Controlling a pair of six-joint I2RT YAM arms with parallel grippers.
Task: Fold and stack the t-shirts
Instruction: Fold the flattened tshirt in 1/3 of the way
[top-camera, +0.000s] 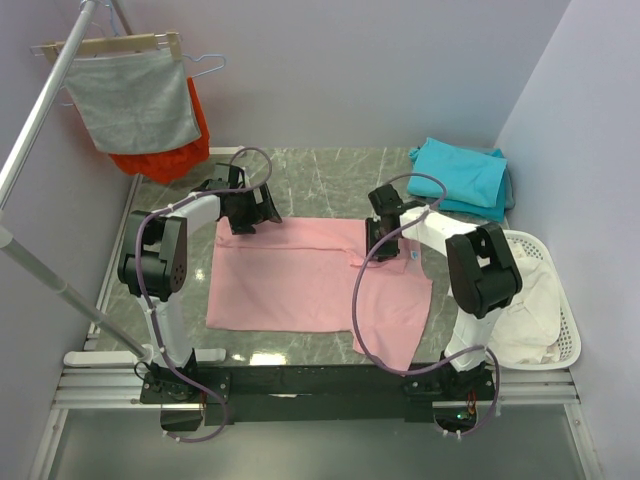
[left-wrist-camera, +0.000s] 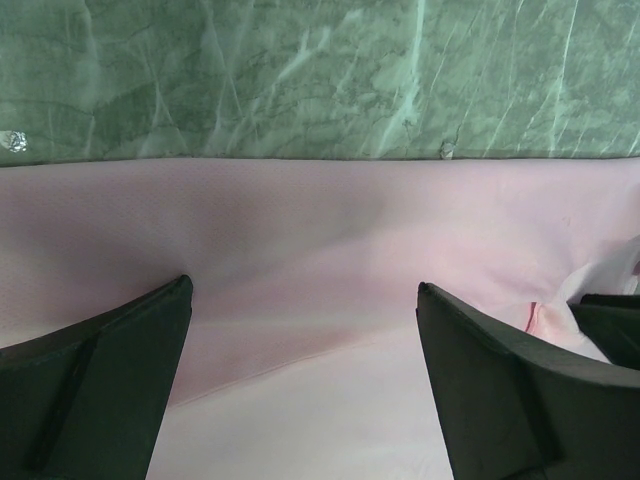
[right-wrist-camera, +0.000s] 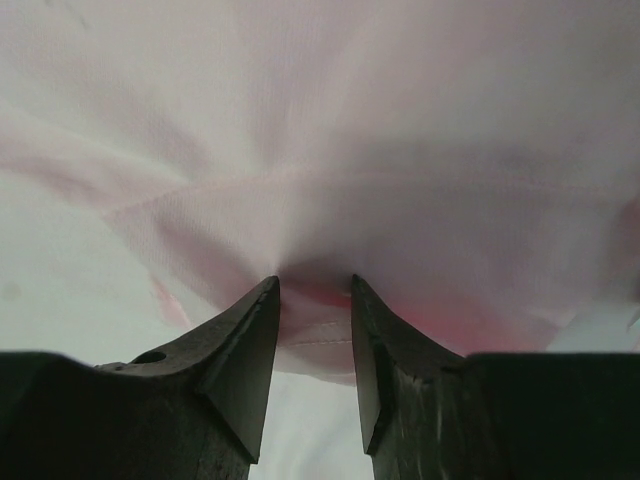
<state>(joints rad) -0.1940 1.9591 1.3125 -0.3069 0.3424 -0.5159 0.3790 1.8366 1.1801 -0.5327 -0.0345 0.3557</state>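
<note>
A light pink t-shirt (top-camera: 290, 275) lies spread flat across the green marble table (top-camera: 330, 175), with one sleeve hanging toward the near right. My left gripper (top-camera: 250, 215) hovers open over the shirt's far left edge. In the left wrist view its fingers (left-wrist-camera: 120, 370) stand wide apart over pink cloth (left-wrist-camera: 300, 220) with nothing between them. My right gripper (top-camera: 383, 245) sits at the collar area. In the right wrist view it (right-wrist-camera: 314, 282) stands part open over a bunched fold of the pink cloth (right-wrist-camera: 300, 120), with creases fanning out from the tips. Folded teal t-shirts (top-camera: 460, 175) lie at the far right.
A white basket (top-camera: 545, 300) holding pale cloth stands at the right edge. At the far left, a grey cloth (top-camera: 130, 100) and an orange-red garment (top-camera: 165, 155) hang on hangers. A metal pole (top-camera: 40, 110) slants across the left side.
</note>
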